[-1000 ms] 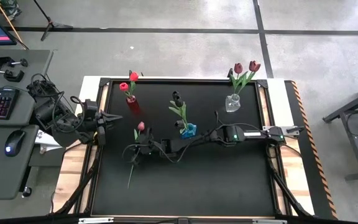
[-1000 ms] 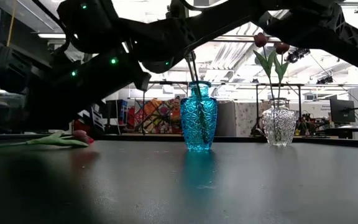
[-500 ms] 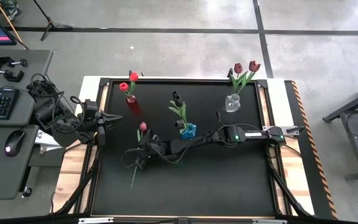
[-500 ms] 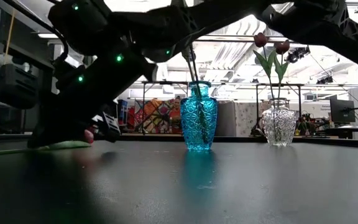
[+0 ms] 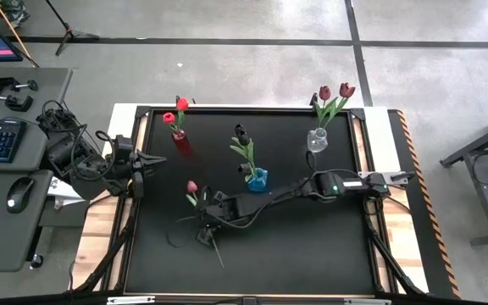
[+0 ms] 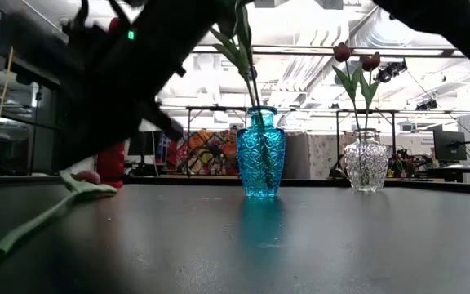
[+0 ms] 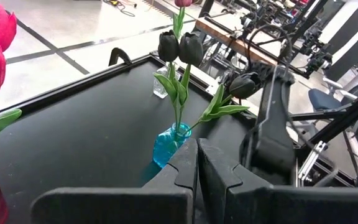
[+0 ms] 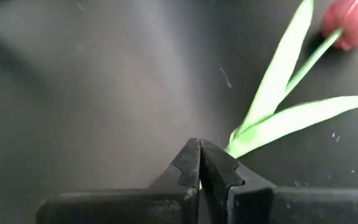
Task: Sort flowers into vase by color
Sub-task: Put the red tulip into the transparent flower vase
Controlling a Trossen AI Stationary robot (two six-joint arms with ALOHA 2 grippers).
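high view: the right pincer [image 5: 203, 213], left of the frame's centre, is clenched on the stem of a red tulip [image 5: 192, 186], just left of the blue vase [image 5: 256, 178]. the left pincer [image 5: 145, 174] waits clenched at the bench's [image 5: 312, 254] left edge.

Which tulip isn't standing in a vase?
The pink-red tulip with the long green stem, pinched at its stem by the right gripper over the black table. All the other tulips stand upright in vases.
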